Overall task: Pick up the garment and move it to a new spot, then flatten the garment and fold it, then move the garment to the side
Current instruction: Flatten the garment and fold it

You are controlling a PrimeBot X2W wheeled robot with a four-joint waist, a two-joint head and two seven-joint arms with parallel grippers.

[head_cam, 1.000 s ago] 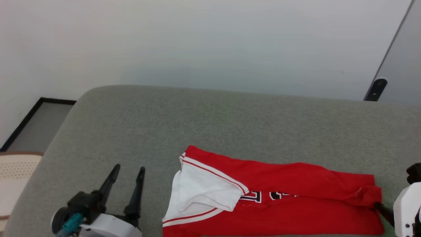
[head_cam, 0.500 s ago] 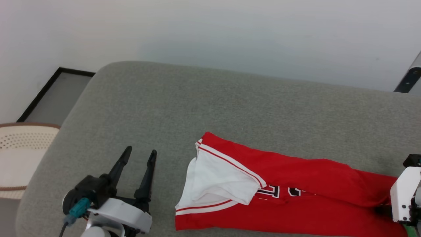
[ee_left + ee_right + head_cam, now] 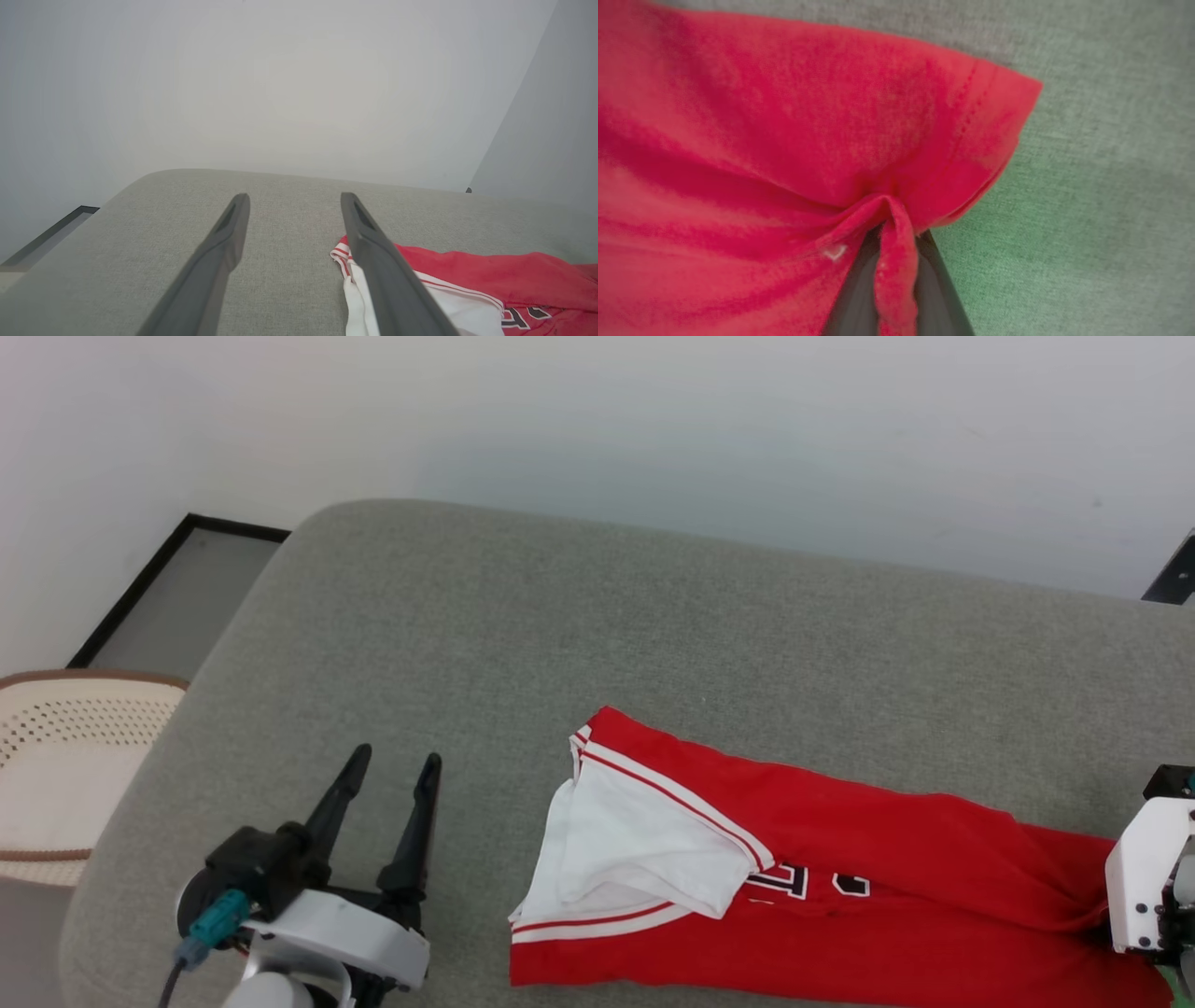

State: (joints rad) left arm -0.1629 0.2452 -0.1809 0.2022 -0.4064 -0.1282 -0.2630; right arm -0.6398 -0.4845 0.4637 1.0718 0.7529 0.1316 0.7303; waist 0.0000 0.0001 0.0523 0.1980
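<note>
The garment [image 3: 840, 887], a red jersey with a white sleeve and black lettering, lies folded lengthwise on the grey cushion at the lower right of the head view. Its sleeve end [image 3: 444, 303] shows beside my left fingers in the left wrist view. My left gripper [image 3: 390, 770] stands open to the left of the garment, apart from it, with nothing between its fingers. My right gripper [image 3: 896, 238] is shut on a pinched fold of the garment [image 3: 784, 140] near its hem corner. In the head view the right gripper's white housing [image 3: 1144, 887] sits at the garment's right end, its fingers hidden.
The grey cushion [image 3: 560, 644] stretches wide behind and left of the garment. A cream perforated basket [image 3: 56, 765] stands off its left edge, with a dark-framed floor panel [image 3: 177, 588] behind. A white wall runs along the back.
The right gripper has closed on the garment's right end. The head camera shifted, so the whole scene slid right and up; the left gripper keeps its open pose.
</note>
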